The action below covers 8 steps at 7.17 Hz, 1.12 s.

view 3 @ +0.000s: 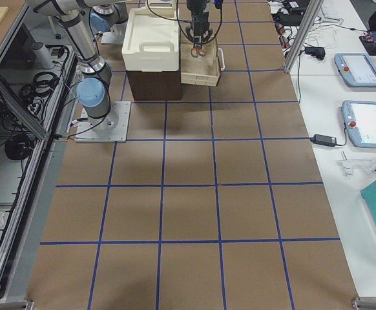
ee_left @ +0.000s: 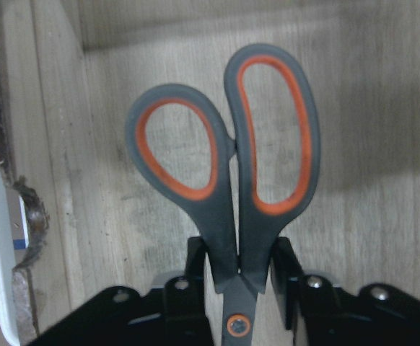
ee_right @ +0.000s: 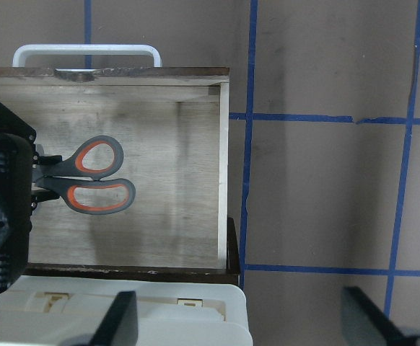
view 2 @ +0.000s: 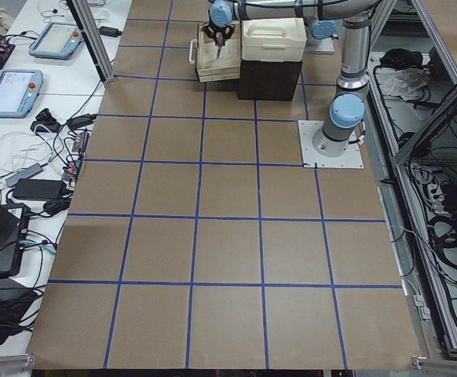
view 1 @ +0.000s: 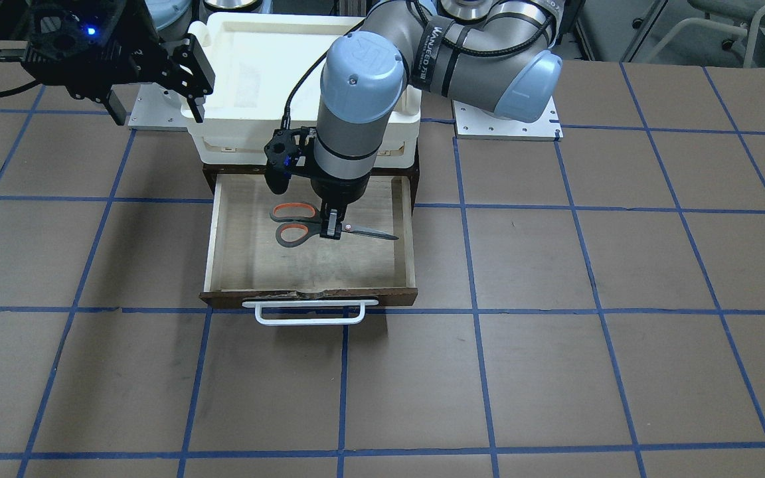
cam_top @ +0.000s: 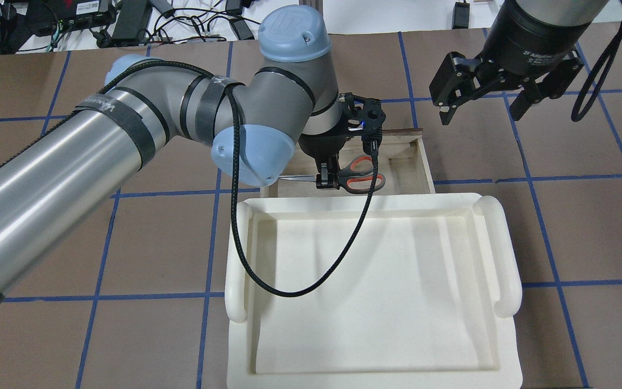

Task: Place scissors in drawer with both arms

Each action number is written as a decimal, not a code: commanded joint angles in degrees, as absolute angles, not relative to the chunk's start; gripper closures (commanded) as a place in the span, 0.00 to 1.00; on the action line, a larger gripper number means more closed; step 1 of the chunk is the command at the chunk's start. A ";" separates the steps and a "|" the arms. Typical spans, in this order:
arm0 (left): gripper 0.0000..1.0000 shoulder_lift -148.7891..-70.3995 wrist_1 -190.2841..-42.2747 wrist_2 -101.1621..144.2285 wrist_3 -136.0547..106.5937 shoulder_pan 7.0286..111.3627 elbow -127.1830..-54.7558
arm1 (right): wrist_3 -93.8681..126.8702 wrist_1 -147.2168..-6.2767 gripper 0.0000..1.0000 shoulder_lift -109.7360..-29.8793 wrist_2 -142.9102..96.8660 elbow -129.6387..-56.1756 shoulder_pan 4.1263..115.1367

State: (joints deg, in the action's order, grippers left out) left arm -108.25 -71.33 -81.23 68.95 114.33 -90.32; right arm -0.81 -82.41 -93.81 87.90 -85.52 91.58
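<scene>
The scissors (view 1: 296, 223) have dark grey handles lined orange and lie level inside the open drawer (view 1: 250, 262), blades toward the view's right. My left gripper (view 1: 333, 229) points straight down into the drawer and is shut on the scissors near the pivot. In the left wrist view the two fingers (ee_left: 198, 254) press the shanks of the scissors (ee_left: 224, 216) just over the plywood floor. I cannot tell whether the scissors touch the floor. My right gripper (cam_top: 484, 102) is open and empty, high above the table beside the drawer (cam_top: 405, 167). Its wrist view shows the scissors (ee_right: 102, 182) from above.
A cream-white plastic tray (cam_top: 376, 281) sits on top of the dark-brown cabinet behind the drawer. The drawer's white bar handle (view 1: 309, 313) sticks out at the front. The brown table has a blue tape grid (view 1: 475, 312). The left arm's black cable (cam_top: 289, 292) hangs over the tray.
</scene>
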 commanded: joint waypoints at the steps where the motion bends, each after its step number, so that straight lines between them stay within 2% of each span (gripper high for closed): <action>1: 1.00 -109.50 -70.14 -81.21 68.03 114.52 -90.70 | -0.88 -82.44 0.00 -93.78 87.89 -85.52 91.58; 6: 1.00 -110.65 -69.87 -81.56 66.36 115.92 -91.49 | -1.05 -82.44 0.00 -93.52 87.89 -85.52 91.58; 7: 0.93 -110.74 -67.61 -81.56 66.27 115.93 -93.58 | -1.05 -82.44 0.00 -93.52 87.89 -85.52 91.58; 8: 0.81 -110.83 -65.15 -81.48 66.27 115.84 -94.30 | -1.05 -82.44 0.00 -93.43 87.89 -85.52 91.58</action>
